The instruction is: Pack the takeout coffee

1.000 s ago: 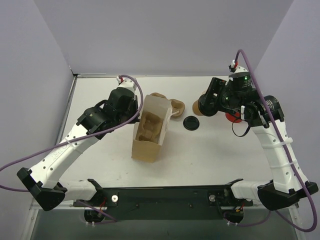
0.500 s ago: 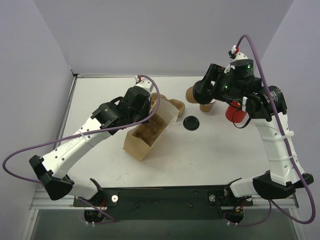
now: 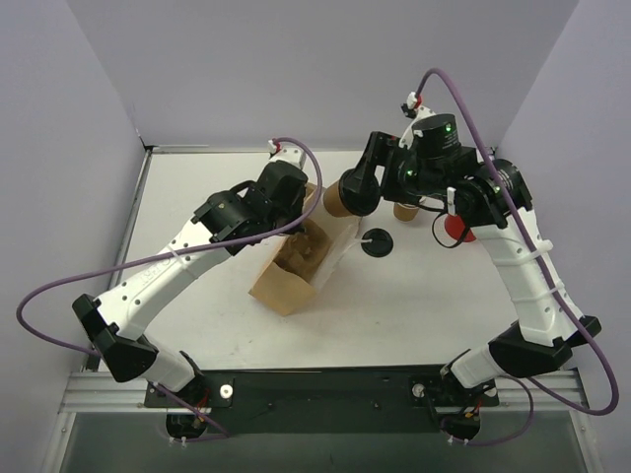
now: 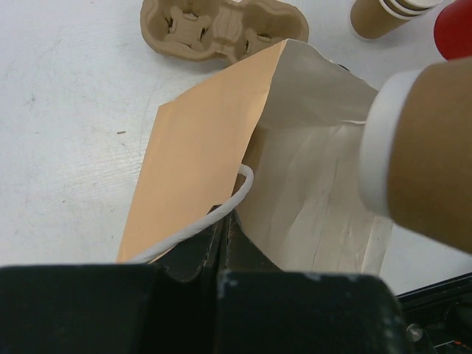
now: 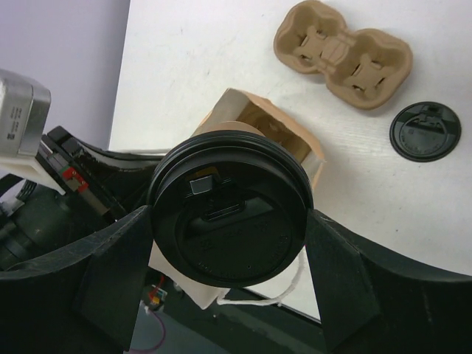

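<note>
The takeout coffee (image 3: 338,197) is a kraft-tan paper cup with a black lid on it (image 5: 228,217). My right gripper (image 3: 347,189) is shut on it, one finger (image 5: 118,258) on each side, and holds it in the air over the open mouth of the brown paper bag (image 3: 293,268). The cup shows at the right in the left wrist view (image 4: 431,155). The bag (image 4: 199,155) lies tilted, mouth toward the cup. My left gripper (image 3: 299,209) is shut on the bag's rim (image 5: 258,118) beside its white string handle (image 4: 214,214).
A loose black lid (image 3: 376,242) lies on the table right of the bag (image 5: 425,131). A moulded cup carrier (image 4: 221,29) lies behind the bag (image 5: 343,53). A stack of tan cups (image 3: 404,209) and a red cup (image 3: 455,229) stand farther right.
My right gripper has carried the coffee cup left, from near the cup stack to over the bag's mouth. My left gripper has tipped and pulled the bag's mouth up toward the right.
</note>
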Motion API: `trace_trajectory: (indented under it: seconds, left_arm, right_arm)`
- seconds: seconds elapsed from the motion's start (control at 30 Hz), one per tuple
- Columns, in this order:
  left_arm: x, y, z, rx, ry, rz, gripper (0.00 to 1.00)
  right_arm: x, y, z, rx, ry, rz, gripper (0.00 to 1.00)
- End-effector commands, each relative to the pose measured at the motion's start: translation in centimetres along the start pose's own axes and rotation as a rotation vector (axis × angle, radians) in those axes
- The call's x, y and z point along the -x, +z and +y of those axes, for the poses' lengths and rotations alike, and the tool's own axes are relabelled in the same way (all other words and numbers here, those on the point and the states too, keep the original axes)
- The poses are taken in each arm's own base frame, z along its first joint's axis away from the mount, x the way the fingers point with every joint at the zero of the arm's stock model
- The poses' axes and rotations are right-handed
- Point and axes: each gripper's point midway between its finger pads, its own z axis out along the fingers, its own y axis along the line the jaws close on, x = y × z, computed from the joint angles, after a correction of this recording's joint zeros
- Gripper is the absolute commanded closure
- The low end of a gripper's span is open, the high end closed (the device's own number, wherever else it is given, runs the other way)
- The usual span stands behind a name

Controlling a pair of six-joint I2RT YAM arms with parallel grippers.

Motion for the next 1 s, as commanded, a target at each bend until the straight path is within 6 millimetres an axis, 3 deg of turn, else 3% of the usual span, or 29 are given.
trace_trajectory:
  seconds: [0.0,0.17,0.57,0.7,0.97]
  left_arm:
    - [2.2,-1.3,-0.3,0.016,-0.107,-0.063,1.0]
    - [2.4,-1.3,-0.4,0.039,-0.203,-0.068,1.0]
    - [1.1,0.1,-2.9,0.104,-0.448,-0.092,1.0]
    - [0.6,0.4,-3.2,0.111,-0.481,-0.111,1.0]
    - [1.1,0.1,-3.4,0.09,-0.477,-0.136,1.0]
  right_arm:
    - [-0.9,-0.5,1.7,0.05,0.013,0.039,0.51]
    - [-2.2,-0.1,1.6,0.034,0.005,0.09,0.52]
    - [-4.0,1.3,0.5,-0.066,-0.057,0.201,0.52]
    - [-3.9,1.6,-0.4,-0.115,-0.088,0.215,0.52]
    - [-1.6,0.7,-1.2,-0.159,-0.109,0.149,0.52]
